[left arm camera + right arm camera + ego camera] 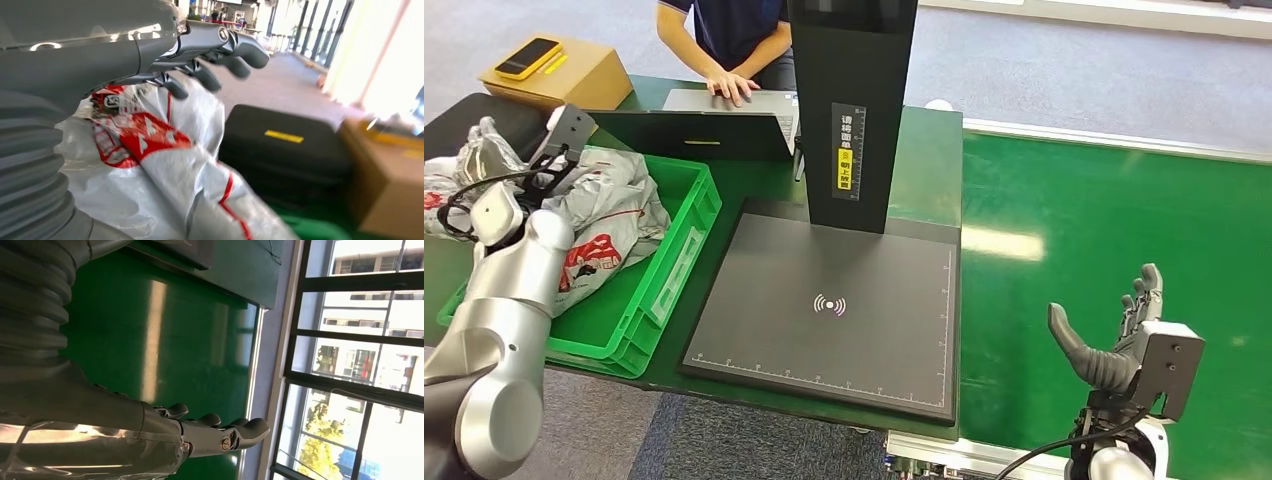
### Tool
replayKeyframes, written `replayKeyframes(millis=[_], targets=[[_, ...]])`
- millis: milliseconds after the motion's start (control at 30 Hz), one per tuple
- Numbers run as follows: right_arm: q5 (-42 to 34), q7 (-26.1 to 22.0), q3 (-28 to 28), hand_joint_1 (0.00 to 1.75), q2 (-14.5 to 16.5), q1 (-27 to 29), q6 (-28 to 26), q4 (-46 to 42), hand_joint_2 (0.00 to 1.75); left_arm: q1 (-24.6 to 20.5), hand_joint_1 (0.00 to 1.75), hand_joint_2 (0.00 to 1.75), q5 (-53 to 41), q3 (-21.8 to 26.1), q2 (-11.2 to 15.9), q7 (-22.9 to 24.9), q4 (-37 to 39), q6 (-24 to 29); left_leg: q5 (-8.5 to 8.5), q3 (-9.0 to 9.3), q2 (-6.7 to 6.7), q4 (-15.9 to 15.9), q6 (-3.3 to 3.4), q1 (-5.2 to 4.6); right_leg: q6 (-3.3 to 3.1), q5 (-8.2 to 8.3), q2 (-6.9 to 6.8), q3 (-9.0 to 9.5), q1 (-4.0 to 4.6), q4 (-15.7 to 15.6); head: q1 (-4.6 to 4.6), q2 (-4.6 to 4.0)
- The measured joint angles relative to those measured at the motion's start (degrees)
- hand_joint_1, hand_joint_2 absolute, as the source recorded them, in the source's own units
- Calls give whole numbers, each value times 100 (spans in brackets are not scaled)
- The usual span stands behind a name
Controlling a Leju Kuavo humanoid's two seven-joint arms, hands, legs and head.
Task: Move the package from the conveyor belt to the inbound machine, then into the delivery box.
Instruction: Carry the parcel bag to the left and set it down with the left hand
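With the package (614, 215) lying in the green delivery box (686, 245) at the table's left edge, last step looks done. Left hand (210, 55) spread above it, holding nothing; right hand (1114, 340) spread over the conveyor belt (1124, 220). Next: lift clear.

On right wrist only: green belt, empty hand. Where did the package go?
Observer: The package lies in the green crate, left of the scanner plate.
Operator: Left hand on it?
Observer: The left hand hovers above it, fingers apart, holding nothing.
Operator: Anyone near?
Observer: A person's hand rests on a laptop behind the crate.
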Motion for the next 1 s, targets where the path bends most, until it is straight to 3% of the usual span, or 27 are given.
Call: replayKeyframes(millis=[100,233,333,567,700,833,900,1000], targets=[[-60,-6,0,0,14,14,-7,-18,175,91,0,175,385,94,-90,-410,-127,607,0,0,0,0,0,0,0,0,0,-1,0,0,-1,0],[-101,-20,0,0,17,37,-22,-20,175,364,0,175,1606,268,-299,-1427,-594,1155,0,0,0,0,0,0,0,0,0,-1,0,0,-1,0],[-123,-33,0,0,17,43,-51,-20,175,617,0,175,2506,298,-441,-1905,-1048,1187,0,0,0,0,0,0,0,0,0,-1,0,0,-1,0],[-163,-62,8,0,16,43,-74,-17,175,1243,0,175,3960,2,-594,-2245,-2065,886,0,0,0,0,0,0,0,0,0,-1,0,0,0,0],[-209,-134,11,0,15,59,-38,-17,175,1791,0,175,5438,-237,-707,-2733,-2950,204,-1,0,0,0,1,-1,0,0,0,-1,-1,-2,-1,0],[-317,-266,74,0,14,62,110,-16,175,2523,0,175,7039,-602,-874,-2929,-3985,-1532,-5,-2,0,0,5,-5,1,-1,0,-1,-3,-5,0,1],[-393,-317,144,0,13,50,221,-15,175,2873,0,175,7426,-864,-973,-2994,-4378,-2172,-6,-2,0,-1,5,-6,2,-2,0,-1,-4,-6,1,0],[-498,-340,276,0,20,33,442,-33,175,3254,0,175,7594,-1239,-1168,-3001,-4653,-2495,-6,-1,-1,0,5,-7,2,-1,0,0,-5,-7,1,0]])
